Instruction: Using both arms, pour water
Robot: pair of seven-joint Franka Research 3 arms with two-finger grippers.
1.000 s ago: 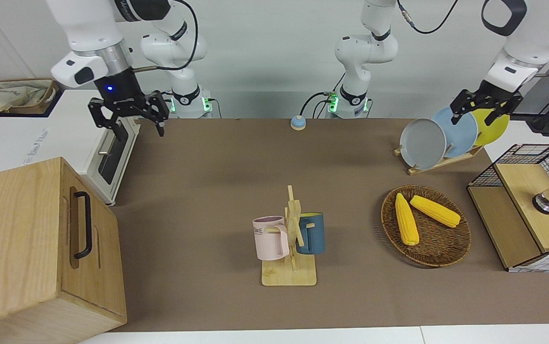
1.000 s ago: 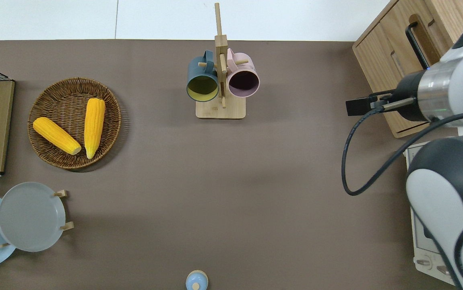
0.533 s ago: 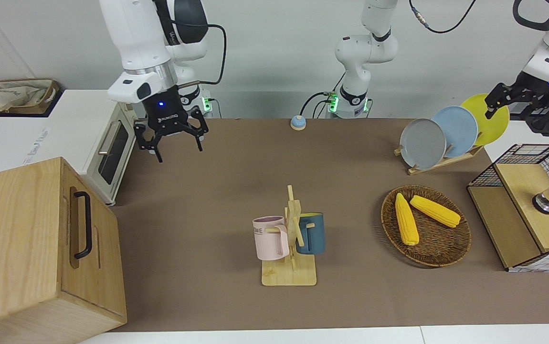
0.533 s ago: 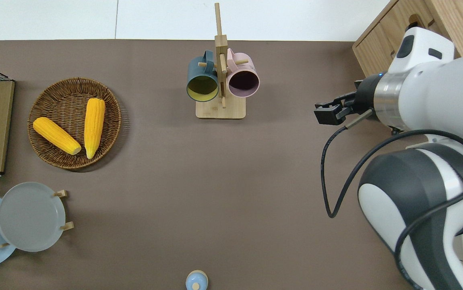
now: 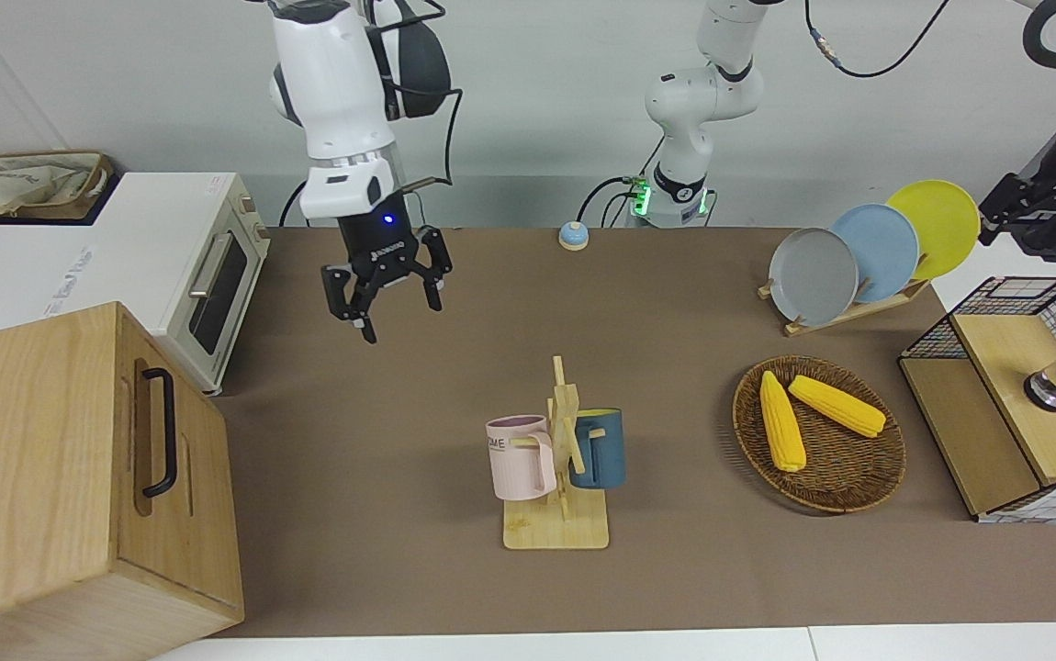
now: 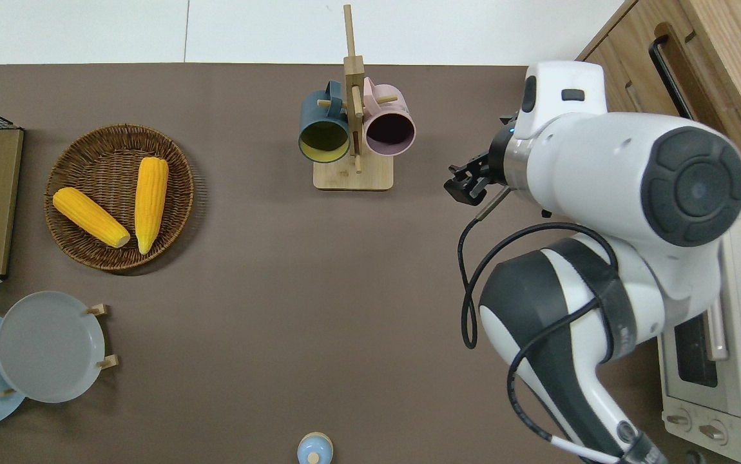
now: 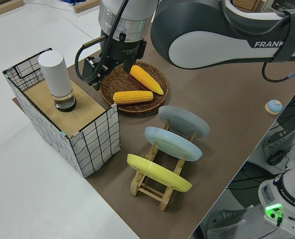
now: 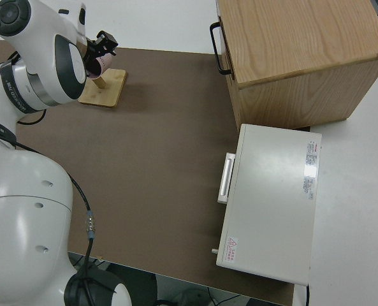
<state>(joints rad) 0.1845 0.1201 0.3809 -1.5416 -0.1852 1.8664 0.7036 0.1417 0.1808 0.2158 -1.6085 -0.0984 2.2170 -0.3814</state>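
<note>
A second ago the right gripper hung over the oven; it has now swung out over the brown mat. In the overhead view it is just beside the rack, which lies at about 9 o'clock from it. Its fingers are spread wide and hold nothing.

The left gripper has also moved; before it was at the plates, now it is past them, toward the wire box. In the left side view it hangs close to the white bottle, which stands upright on the box, at about 9 o'clock from the gripper. It holds nothing; it is open.

I judge that both arms are only approaching. The right one probably goes for the pink mug, which hangs on the rack on the side toward it; the blue mug hangs on the opposite side. The left one goes for the bottle. Nothing is grasped and no water is poured yet; the task is at its beginning.
</note>
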